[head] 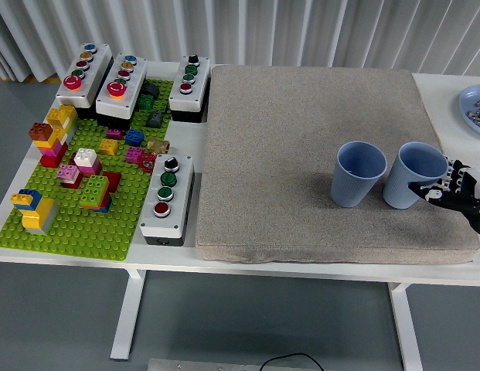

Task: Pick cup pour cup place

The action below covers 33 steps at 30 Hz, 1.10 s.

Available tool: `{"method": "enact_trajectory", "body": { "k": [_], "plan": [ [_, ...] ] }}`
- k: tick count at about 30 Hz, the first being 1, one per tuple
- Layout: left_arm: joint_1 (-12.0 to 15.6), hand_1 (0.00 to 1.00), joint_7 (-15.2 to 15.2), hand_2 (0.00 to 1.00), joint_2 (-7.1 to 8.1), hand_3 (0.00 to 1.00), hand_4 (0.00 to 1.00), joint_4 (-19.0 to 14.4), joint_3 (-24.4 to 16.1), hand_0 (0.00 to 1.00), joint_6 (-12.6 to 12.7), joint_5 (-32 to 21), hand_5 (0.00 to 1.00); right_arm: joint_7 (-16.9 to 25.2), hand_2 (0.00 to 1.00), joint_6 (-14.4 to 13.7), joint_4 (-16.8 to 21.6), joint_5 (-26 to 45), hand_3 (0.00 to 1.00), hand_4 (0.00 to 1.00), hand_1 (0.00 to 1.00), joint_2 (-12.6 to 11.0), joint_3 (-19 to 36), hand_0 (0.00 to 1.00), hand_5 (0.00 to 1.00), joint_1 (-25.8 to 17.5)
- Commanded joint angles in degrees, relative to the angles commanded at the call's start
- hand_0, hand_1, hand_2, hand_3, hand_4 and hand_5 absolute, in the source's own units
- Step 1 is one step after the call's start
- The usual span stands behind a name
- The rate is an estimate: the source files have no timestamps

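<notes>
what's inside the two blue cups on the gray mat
The left blue cup shows only bare blue inner wall; its bottom is hidden. The right blue cup, by the robot hand, also shows bare blue inner wall.

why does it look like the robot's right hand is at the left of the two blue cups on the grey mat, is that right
Not quite. In the head view the right hand is at the right blue cup, not the left blue cup. Both stand on the grey mat.
</notes>
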Motion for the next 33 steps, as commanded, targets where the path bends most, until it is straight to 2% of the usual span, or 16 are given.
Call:
{"method": "enact_trajectory", "body": {
  "k": [10,26,30,33],
  "plan": [
    [0.0,0.711,-0.1,0.711,0.07,0.624,0.494,0.0,0.2,0.702,0.0,-0.1,0.93,-0.5,0.898,0.3,1.2,0.2,0.943,0.843,0.852,-0.8,0.4,0.911,0.298,-1.6],
    [0.1,0.711,-0.4,0.711,0.37,0.624,0.493,-0.1,1.0,0.702,0.0,-0.8,0.929,-0.8,0.894,0.6,3.9,0.3,0.941,0.843,0.854,-3.5,4.2,0.911,0.303,-5.1],
    [0.0,0.711,-0.4,0.711,0.46,0.624,0.493,-0.1,1.1,0.702,0.0,-0.9,0.929,-0.4,0.894,-0.2,2.6,0.3,0.941,0.843,0.854,-3.5,5.4,0.911,0.303,-2.5],
    [-0.2,0.711,-0.6,0.711,0.51,0.624,0.494,-0.1,1.4,0.703,0.0,-1.3,0.929,0.4,0.873,-1.2,0.1,0.8,0.93,0.841,0.852,-3.3,6.6,0.906,0.302,1.8]
  ]
}}
